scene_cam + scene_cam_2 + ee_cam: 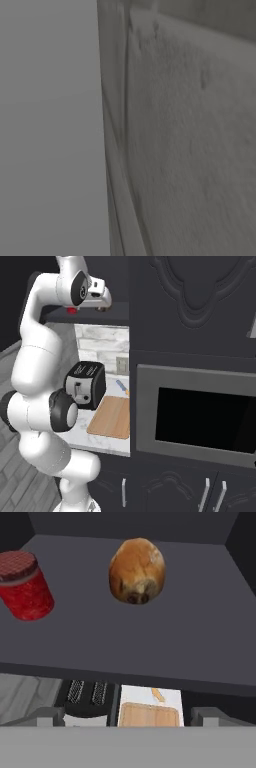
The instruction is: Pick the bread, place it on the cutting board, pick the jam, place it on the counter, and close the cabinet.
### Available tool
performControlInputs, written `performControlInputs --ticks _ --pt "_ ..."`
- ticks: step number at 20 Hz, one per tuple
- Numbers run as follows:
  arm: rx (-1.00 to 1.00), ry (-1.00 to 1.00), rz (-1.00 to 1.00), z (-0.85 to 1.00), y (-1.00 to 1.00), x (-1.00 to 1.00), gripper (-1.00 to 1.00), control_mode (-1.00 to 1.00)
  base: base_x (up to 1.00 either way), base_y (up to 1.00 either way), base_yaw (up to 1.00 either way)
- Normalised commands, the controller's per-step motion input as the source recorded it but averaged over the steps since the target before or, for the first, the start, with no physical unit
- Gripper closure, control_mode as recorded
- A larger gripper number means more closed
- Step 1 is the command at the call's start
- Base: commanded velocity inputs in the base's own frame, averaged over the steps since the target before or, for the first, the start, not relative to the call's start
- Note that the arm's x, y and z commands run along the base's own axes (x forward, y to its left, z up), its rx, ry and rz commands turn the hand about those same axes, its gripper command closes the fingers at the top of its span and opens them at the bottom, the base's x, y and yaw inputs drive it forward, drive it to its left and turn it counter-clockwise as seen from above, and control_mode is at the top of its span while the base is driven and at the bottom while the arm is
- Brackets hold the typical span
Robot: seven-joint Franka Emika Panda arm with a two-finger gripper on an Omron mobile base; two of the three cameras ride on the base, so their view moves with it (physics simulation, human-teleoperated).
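The gripper (127, 714) stands wide open and holds nothing, its two finger tips (47, 716) rising far apart at the bottom of the hand view. In the right base view the hand (95, 298) is raised to the front edge of the dark cabinet shelf (100, 315), high above the counter.

Taking that cabinet shelf (150, 637) as the landmark: below its front edge, nearest the hand, lies the wooden cutting board (148, 714) on the pale counter (95, 440), flat and bare. A black toaster (87, 694) stands just beside the board, its two slots facing up; in the right base view the toaster (85, 384) sits on the side of the cutting board (111, 417) nearer the arm. Behind the board lies a small knife (122, 388) with an orange handle and a blue blade.

On the shelf itself, farther in, the bread (136, 571), a round brown loaf, rests near the middle. The jam (25, 586), a red jar with a chequered lid, stands upright on the same shelf, well apart from the bread, towards the shelf's side edge. Both are clear of the gripper.

In the right base view, an oven (197, 416) with a dark window sits to the side of the counter, below shelf height.
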Motion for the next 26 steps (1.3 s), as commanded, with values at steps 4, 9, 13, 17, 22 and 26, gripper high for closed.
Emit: performControlInputs --ticks 4,9,13,17,22,26 --pt "0.0 0.0 0.0 0.0 0.0 0.36 -1.0 -1.0 0.0 0.0 0.0" --pt "0.0 0.0 0.0 0.0 0.0 0.24 -1.0 -1.0 0.0 0.0 0.0" --pt "0.01 -0.05 0.0 -0.01 0.0 0.08 -1.0 -1.0 0.0 0.0 0.0" --pt "0.0 -0.1 0.0 -0.01 0.0 0.0 -1.0 -1.0 0.0 0.0 0.0" --pt "0.0 -0.09 0.0 -0.06 0.0 0.0 -1.0 -1.0 0.0 0.0 0.0" --pt "0.0 -0.09 0.0 -0.16 0.0 0.09 -1.0 -1.0 0.0 0.0 0.0"
